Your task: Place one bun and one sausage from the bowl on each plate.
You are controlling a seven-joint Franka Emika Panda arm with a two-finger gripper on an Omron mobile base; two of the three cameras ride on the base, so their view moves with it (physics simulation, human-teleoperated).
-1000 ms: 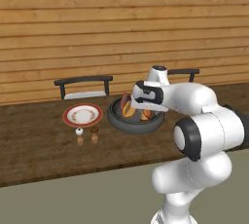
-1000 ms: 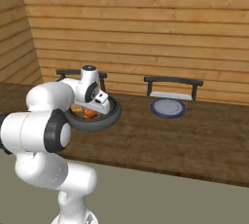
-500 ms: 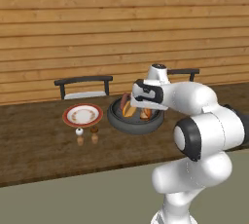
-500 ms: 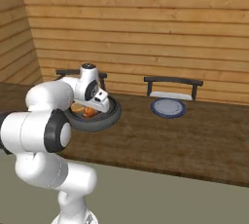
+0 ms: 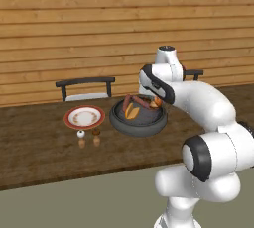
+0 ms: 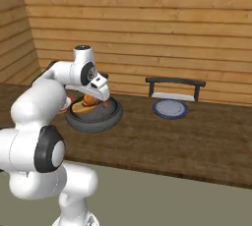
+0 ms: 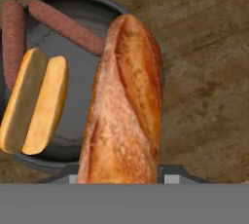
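Bun in hand: a long crusty bun (image 7: 127,106) runs straight up from between the finger tips and looks lifted above the bowl's floor; a second ago the jaws stood wide over the bowl, and now they have closed in on this bun.
Gripper: the gripper (image 5: 157,100) is pinching the crusty bun; the finger tips are hidden behind the loaf, so the contact is judged from how the bun sits, not seen directly.
Bowl: the dark bowl (image 7: 78,9) lies just below and to the left of the hand. It holds a split hot-dog bun (image 7: 35,100) to the hand's left and two sausages (image 7: 65,27) beyond that.
Blue plate: the blue plate (image 6: 170,108) is well apart from the hand, off to its right, with nothing on it.
Patterned plate: the white plate with the red-brown rim (image 5: 84,117) sits on the bowl's far side from the hand, also bare.
Meaning: the first bun appears secured; carrying it to a plate comes next, and both plates lack a bun and a sausage.
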